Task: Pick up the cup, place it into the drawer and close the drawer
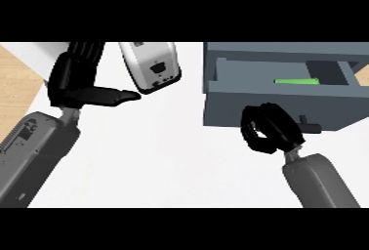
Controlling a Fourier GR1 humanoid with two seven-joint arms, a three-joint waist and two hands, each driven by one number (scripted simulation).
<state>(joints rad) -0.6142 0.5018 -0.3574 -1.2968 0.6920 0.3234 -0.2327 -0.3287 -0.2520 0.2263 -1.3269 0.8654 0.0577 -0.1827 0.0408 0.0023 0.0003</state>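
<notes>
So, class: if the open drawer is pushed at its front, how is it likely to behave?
The drawer looks boxy and stiff, so it would probably slide straight back, not flex. The green cup inside seems small and light; it may shift when the drawer stops.

Beyond the right hand [270, 129], on the surface [166, 156]: the open drawer [231, 80], with the cup [297, 81] inside, toward its far right. Just right of that hand, the drawer's handle [310, 125]. Just right of the left hand [79, 80], a device [153, 66], well left of the drawer.
</notes>
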